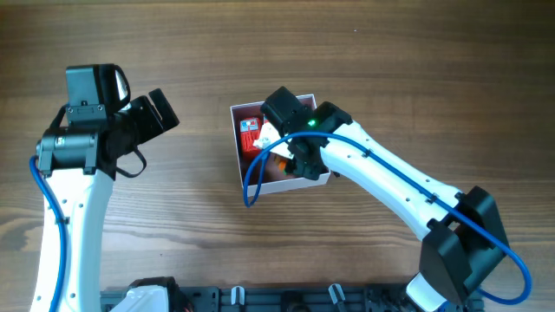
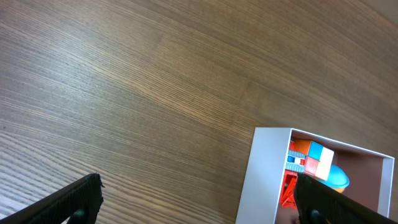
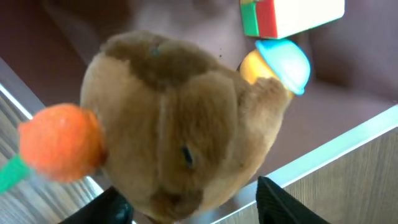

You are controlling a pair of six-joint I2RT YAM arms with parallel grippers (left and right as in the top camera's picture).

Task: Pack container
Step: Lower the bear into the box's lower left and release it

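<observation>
While your right arm reaches over it, worktop: wood grain, carrying the container.
Container: directly under your right end effector, so a drop should land inside.
Left end effector: spread, empty, parked aside.
Plush toy: below the right fingers; they are opening and do not squeeze it.
Colour cube: inside, beyond the plush.

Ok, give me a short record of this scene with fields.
box: on the table, partly filled
inside box: colored cube, blue-and-yellow toy
right gripper: over the box, opening, with a brown plush toy loose below it
left gripper: open, empty, off to the box's side
</observation>
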